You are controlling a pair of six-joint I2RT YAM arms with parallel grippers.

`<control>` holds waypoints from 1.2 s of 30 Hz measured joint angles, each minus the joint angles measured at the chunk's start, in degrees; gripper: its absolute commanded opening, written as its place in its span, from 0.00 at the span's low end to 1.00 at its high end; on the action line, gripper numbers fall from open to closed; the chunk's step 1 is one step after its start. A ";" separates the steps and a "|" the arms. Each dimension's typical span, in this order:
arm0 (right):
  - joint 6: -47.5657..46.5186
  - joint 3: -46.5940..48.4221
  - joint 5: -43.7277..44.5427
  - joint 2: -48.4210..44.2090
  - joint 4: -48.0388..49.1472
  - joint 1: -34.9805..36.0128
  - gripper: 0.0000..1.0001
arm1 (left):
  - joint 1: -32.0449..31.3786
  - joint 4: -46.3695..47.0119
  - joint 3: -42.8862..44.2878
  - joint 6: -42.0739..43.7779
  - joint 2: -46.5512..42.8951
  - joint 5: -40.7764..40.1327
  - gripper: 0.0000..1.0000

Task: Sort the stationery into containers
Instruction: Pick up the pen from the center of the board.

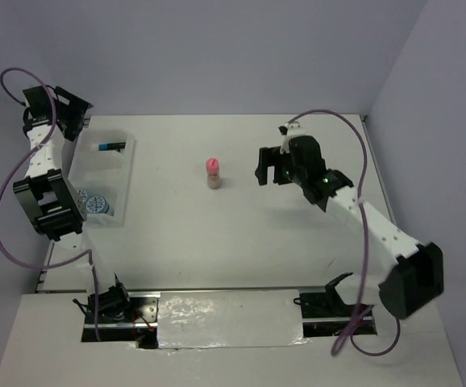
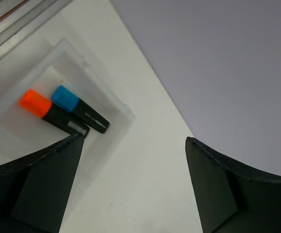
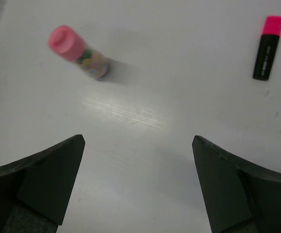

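Left gripper (image 2: 133,143) wide open, empty, over far end of tray (image 2: 123,116). Inside: orange marker (image 2: 50,112), butt cut off behind the gripper, just beside blue marker (image 2: 79,109). Right gripper (image 3: 138,138) gaping, empty. Pink-capped tube (image 3: 79,52) upright on table, pink marker (image 3: 268,47) lying well apart, unseen from top view.

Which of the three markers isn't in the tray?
The pink-capped marker, lying on the table ahead of the right pincer. The orange-capped marker and blue-capped marker lie side by side inside the tray.
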 measured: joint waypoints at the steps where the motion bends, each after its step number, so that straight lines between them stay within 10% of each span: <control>1: 0.24 2.21 -1.09 3.89 -0.57 -2.51 1.00 | 0.00 -1.31 0.00 0.17 -2.71 0.31 0.99; 16: -1.38 46.42 0.13 57.94 -16.17 -19.17 0.96 | -9.70 -2.62 -44.09 14.40 -65.29 10.29 0.99; 24: -3.52 58.03 -1.31 64.41 -22.47 -22.40 0.88 | -10.23 -4.28 -61.88 19.34 -73.35 8.15 0.99; 36: -4.42 56.04 -3.28 66.79 -27.65 -23.02 0.58 | -10.23 -4.57 -62.27 21.07 -75.60 4.55 0.99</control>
